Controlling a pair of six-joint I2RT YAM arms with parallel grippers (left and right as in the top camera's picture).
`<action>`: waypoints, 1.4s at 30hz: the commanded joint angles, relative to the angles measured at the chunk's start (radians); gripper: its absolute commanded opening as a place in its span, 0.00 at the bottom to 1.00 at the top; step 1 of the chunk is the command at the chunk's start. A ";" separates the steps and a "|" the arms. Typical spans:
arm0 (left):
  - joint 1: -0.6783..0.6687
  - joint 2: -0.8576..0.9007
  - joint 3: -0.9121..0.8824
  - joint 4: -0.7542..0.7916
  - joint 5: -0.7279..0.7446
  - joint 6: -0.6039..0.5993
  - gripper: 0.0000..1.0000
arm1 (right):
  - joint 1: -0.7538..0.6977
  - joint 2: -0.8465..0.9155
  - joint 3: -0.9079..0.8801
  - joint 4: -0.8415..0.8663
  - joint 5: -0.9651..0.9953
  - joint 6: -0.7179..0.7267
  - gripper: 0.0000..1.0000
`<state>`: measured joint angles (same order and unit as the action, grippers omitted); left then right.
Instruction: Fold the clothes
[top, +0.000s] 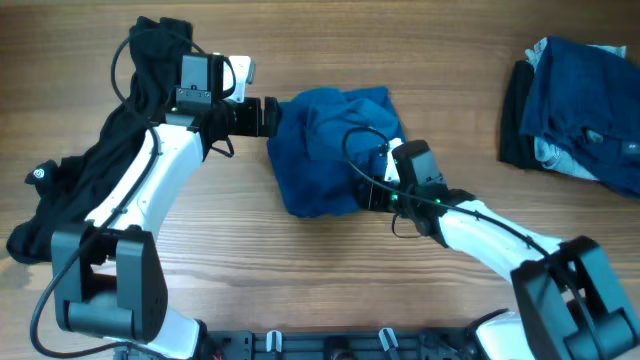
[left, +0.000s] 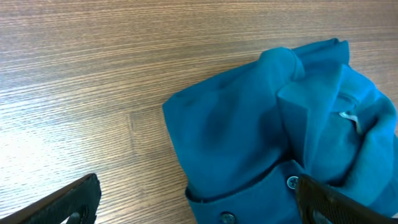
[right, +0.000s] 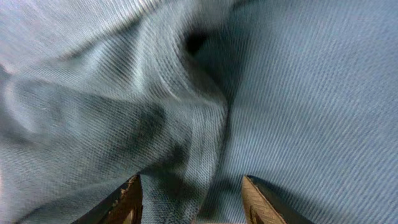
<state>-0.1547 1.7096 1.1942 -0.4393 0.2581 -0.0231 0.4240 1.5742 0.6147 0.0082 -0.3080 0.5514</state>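
Where the pale wooden table (top: 330, 270) fills the overhead view, a crumpled medium-blue T-shirt (top: 320, 150) lies between both grippers, a long black garment (top: 80, 180) lies behind the left gripper (top: 270, 117), which hovers by the shirt's left edge, and a navy, black and grey heap (top: 580, 110) sits well beyond the right gripper (top: 368, 195), which is sunk in the shirt's near side. The left wrist shows its fingers (left: 68, 199) spread wide, empty, shirt ahead. The right wrist shows its fingers (right: 132, 202) partly apart astride a fold, not visibly clamped.
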 joint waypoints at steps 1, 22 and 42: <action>0.006 0.009 -0.001 0.000 -0.032 0.008 1.00 | 0.005 0.027 -0.007 0.007 -0.068 -0.055 0.50; 0.006 0.038 -0.001 0.001 -0.032 0.016 1.00 | -0.103 -0.085 0.034 -0.117 -0.106 -0.107 0.04; 0.006 0.044 -0.001 0.114 -0.091 0.073 1.00 | -0.342 -0.074 0.181 -0.504 0.172 -0.165 0.95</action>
<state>-0.1547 1.7374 1.1942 -0.3660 0.1810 0.0204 0.1394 1.4937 0.7246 -0.4522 -0.1078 0.3912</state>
